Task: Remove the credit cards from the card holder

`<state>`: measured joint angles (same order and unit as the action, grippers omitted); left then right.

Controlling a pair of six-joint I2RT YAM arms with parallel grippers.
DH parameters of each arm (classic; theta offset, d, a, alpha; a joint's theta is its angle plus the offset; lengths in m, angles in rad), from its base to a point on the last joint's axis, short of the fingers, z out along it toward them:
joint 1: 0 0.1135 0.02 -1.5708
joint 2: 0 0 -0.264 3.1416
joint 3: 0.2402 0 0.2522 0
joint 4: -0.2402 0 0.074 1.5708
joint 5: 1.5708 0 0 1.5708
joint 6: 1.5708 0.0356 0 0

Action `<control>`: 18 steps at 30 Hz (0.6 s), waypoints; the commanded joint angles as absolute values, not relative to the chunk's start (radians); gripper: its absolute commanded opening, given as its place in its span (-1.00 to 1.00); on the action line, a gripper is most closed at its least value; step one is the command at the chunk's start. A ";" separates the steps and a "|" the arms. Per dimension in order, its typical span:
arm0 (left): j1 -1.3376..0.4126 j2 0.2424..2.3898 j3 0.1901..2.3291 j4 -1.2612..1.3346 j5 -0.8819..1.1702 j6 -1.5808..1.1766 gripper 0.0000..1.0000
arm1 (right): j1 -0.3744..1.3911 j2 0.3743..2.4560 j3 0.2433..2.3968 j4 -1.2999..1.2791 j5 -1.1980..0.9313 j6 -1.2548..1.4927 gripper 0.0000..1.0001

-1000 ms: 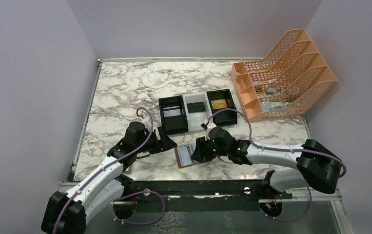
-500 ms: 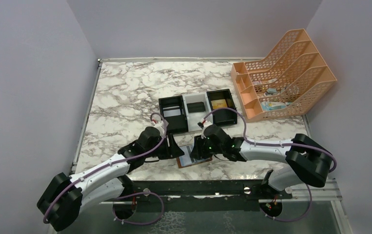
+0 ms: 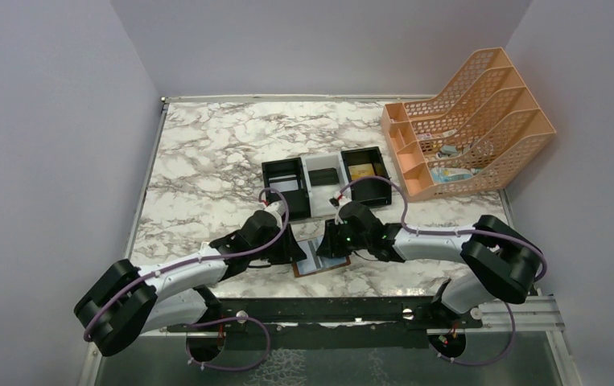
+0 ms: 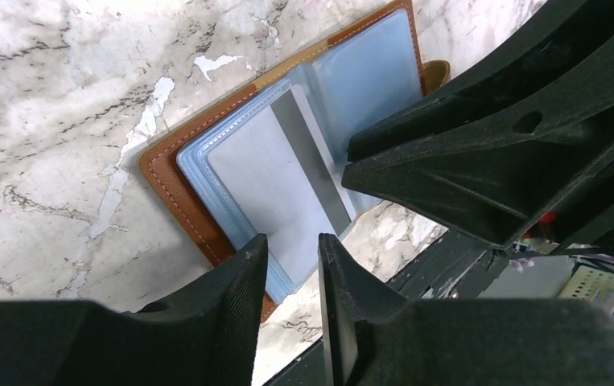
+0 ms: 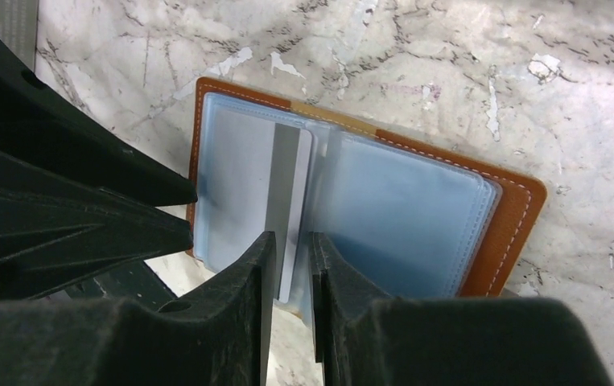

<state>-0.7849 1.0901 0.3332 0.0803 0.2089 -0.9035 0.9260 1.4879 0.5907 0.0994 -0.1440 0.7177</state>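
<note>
Both arms are closing in over the table [image 3: 207, 153]. A second ago the left gripper was already near the right one in the overhead view, and now it has shifted slightly closer to it at lower centre, just below the tray [image 3: 266, 189]. Between them lies the holder [image 3: 313, 264], open flat with its blue pockets up, and it hasn't budged. Both sets of jaws have narrowed on the way in, so this looks like a pinch being set up, not yet a pull. The left arm reaches low and long from lower left, wrist tipped down. The right comes in from the right, its elbow folded back at the frame's right side. In the left wrist view the left gripper [image 4: 290, 251] straddles the holder's lower edge, jaws a slim gap apart with the pocket edge between them. In the right wrist view the right gripper [image 5: 291, 241] brackets the lower end of the card [image 5: 243, 181], a pale one with a grey stripe, seated in the left pocket. Those jaws are close together but parted, with no clamp I can confirm. The card is not out yet.
</note>
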 commanded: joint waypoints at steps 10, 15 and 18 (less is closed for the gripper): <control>-0.816 1.226 0.374 0.127 0.152 -0.863 -0.61 | 0.905 1.531 0.510 0.215 -0.231 0.784 -0.58; -0.824 1.261 0.373 0.127 0.137 -0.861 -0.70 | 0.885 1.535 0.473 0.272 -0.261 0.826 -0.68; -0.825 1.262 0.373 0.104 0.114 -0.859 -0.72 | 0.856 1.530 0.442 0.324 -0.308 0.844 -0.74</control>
